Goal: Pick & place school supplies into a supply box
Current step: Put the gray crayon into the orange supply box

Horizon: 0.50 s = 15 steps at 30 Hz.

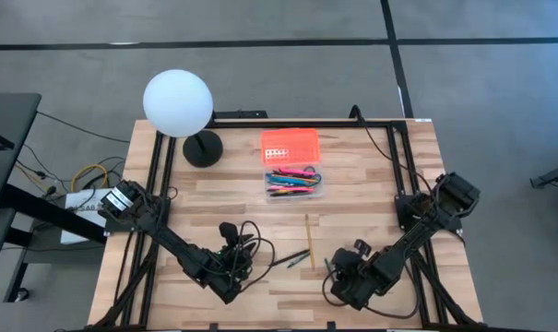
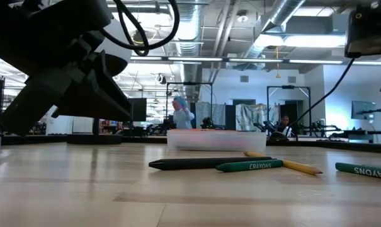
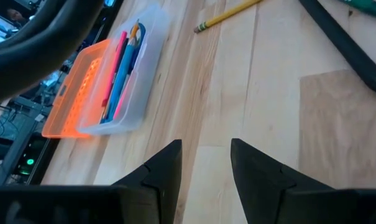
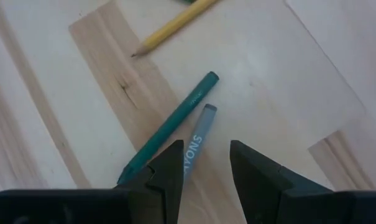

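The supply box's clear base (image 1: 293, 183) lies on the table holding several pens, and its orange lid (image 1: 290, 145) lies open flat behind it. Loose on the wood are a yellow pencil (image 1: 309, 242), a black pen (image 2: 203, 162), a green crayon (image 4: 172, 127) and a grey crayon (image 4: 199, 138). My left gripper (image 1: 249, 267) stands open near the front edge, pointing toward the box (image 3: 122, 74), with nothing between its fingers. My right gripper (image 4: 206, 165) is open and tipped downward over the near ends of the green and grey crayons.
A white globe lamp (image 1: 177, 103) on a black base (image 1: 203, 148) stands at the far left of the table. A black frame rail (image 1: 288, 121) runs along the far edge. The pencil and black pen lie between the two grippers and the box.
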### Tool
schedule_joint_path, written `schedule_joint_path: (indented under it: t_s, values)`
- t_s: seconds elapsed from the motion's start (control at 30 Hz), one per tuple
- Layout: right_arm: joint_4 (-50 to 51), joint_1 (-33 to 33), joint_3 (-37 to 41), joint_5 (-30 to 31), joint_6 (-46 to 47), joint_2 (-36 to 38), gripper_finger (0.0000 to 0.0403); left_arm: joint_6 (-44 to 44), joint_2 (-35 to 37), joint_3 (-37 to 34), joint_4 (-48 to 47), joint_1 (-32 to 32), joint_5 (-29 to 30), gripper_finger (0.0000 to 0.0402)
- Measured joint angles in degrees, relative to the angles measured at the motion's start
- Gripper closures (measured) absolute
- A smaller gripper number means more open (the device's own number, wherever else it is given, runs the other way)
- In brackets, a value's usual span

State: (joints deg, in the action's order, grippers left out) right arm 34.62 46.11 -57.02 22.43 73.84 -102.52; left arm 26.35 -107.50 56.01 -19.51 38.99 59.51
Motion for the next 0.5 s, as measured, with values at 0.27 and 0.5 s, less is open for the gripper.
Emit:
schedule_joint_path:
  t_s: [0.27, 0.5]
  values:
    - [-0.64, 0.00, 1.08, -0.67, 1.23, 0.00, 0.0281, 0.35, 0.00, 0.00, -0.02, 1.03, 0.39, 0.0269]
    - [-0.78, 0.00, 1.08, -0.76, 1.18, 0.02, 0.0281, 0.42, 0.00, 0.00, -0.04, 1.08, 0.54, 0.0269]
